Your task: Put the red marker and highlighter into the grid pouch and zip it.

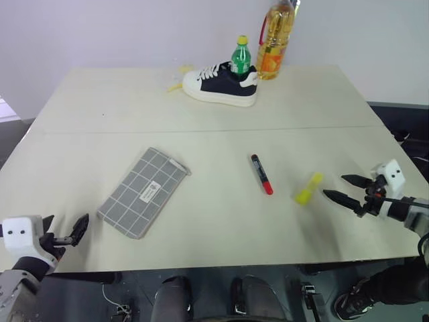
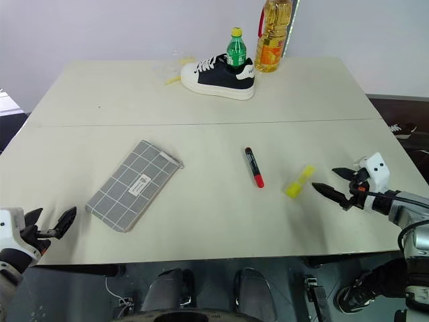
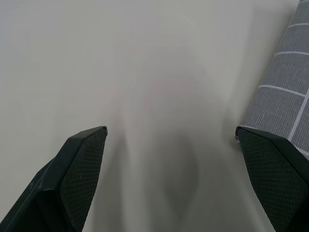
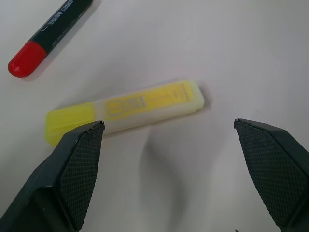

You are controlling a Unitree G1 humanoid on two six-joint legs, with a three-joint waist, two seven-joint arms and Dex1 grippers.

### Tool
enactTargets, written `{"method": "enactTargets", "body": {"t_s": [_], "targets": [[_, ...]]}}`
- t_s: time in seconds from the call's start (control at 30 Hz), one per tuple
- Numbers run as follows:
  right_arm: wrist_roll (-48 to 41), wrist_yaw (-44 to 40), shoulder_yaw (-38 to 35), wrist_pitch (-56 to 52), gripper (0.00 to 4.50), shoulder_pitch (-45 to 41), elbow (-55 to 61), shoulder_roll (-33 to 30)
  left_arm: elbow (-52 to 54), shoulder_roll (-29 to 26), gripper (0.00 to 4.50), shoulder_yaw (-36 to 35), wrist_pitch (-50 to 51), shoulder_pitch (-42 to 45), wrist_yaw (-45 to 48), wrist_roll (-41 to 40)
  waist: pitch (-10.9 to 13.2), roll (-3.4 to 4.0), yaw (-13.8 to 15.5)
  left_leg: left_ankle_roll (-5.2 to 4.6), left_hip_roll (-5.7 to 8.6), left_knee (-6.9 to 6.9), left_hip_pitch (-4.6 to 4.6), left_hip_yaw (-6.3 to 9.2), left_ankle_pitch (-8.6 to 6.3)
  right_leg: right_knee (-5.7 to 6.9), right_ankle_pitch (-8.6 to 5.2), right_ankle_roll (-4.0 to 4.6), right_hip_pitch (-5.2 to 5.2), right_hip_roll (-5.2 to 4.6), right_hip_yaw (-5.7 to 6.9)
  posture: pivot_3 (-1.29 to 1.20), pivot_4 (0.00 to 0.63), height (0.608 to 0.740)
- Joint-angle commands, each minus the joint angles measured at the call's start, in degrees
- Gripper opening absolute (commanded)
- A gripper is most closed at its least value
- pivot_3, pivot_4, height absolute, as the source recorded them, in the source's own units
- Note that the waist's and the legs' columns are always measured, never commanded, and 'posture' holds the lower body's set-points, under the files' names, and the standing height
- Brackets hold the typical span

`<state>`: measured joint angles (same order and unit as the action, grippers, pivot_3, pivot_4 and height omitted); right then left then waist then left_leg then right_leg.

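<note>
Both grippers are hovering with fingers spread wide and holding nothing: the left gripper (image 1: pixel 72 233) near the grid pouch (image 1: pixel 143 192), the right gripper (image 1: pixel 345 188) just beside the highlighter (image 1: pixel 308 188). Between pouch and highlighter, the red marker (image 1: pixel 261 174) is lying on the counter (image 1: pixel 201 127).

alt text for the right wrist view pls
A yellow highlighter lies flat on a pale table, just beyond the right gripper, whose two black fingers stand wide open. The red marker lies apart from it, red cap nearer.
</note>
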<state>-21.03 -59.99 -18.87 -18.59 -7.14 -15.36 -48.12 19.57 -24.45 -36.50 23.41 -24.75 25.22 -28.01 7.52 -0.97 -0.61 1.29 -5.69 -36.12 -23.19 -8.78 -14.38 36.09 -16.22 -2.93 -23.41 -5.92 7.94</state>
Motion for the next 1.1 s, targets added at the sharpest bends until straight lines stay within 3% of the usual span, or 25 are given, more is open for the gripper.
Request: {"method": "enactTargets", "body": {"t_s": [0.03, 0.33, 0.57, 0.7, 0.87, 1.1], "targets": [[-0.86, 0.52, -0.55, 0.09, 4.45, -1.23, 1.27, -0.07, 2.21, -0.7, 4.5, -0.72, -0.43, 0.46, -0.13, -0.74, 0.0, 0.0, 0.0, 0.0, 0.0, 0.0, 0.0, 0.0, 0.0, 0.0, 0.0, 0.0, 0.01, 0.01, 0.0, 0.0, 0.15, 0.705], [-1.91, 3.99, 2.75, -5.19, 4.45, -7.63, 6.75, 2.29, 1.96, -0.01, 4.5, -0.45, -2.73, 1.59, -1.45, 1.04, 0.0, 0.0, -0.25, -0.01, 0.0, -0.01, 0.02, 0.0, 0.01, 0.04, 0.05, -0.05, 0.0, 0.04, 0.0, 0.0, 0.15, 0.705], [-8.47, 8.67, 12.33, -14.44, 4.45, -16.49, 21.92, 15.34, 4.82, 3.26, 4.5, 2.93, -9.28, -0.18, -1.47, 4.55, -0.02, -0.01, -0.3, -0.01, -0.04, 0.01, 0.0, 0.09, 0.01, 0.07, 0.15, -0.11, -0.03, 0.08, 0.0, 0.0, 0.15, 0.705], [-4.36, 12.17, 22.43, -16.47, 2.68, -20.53, 23.22, 22.1, 4.68, 3.21, 4.5, 4.69, -10.81, -1.67, -0.07, 5.13, -0.08, -0.08, -0.07, -0.01, -0.04, 0.0, -0.03, 0.11, 0.01, 0.09, 0.15, -0.11, -0.06, 0.08, 0.01, 0.0, 0.15, 0.705], [2.57, 19.09, 32.2, -14.42, 0.05, -25.42, 17.56, 33.01, 5.2, 1.42, 4.5, 4.45, -13.88, -4.45, 2.69, 7.32, -0.12, -0.16, -0.21, -0.01, -0.02, -0.06, -0.1, 0.12, 0.01, 0.11, 0.15, -0.08, -0.1, 0.07, 0.05, 0.0, 0.15, 0.705], [13.51, 27.86, 43.41, -12.87, 0.05, -31.51, 5.66, 46.46, 5.45, -3.77, 4.5, 6.84, -24.49, -12.56, 8.55, 17.33, -0.07, -0.07, -0.71, -0.01, -0.05, -0.03, -0.11, 0.04, 0.01, 0.21, 0.16, -0.09, -0.25, 0.15, 0.05, 0.0, 0.15, 0.705]]}}
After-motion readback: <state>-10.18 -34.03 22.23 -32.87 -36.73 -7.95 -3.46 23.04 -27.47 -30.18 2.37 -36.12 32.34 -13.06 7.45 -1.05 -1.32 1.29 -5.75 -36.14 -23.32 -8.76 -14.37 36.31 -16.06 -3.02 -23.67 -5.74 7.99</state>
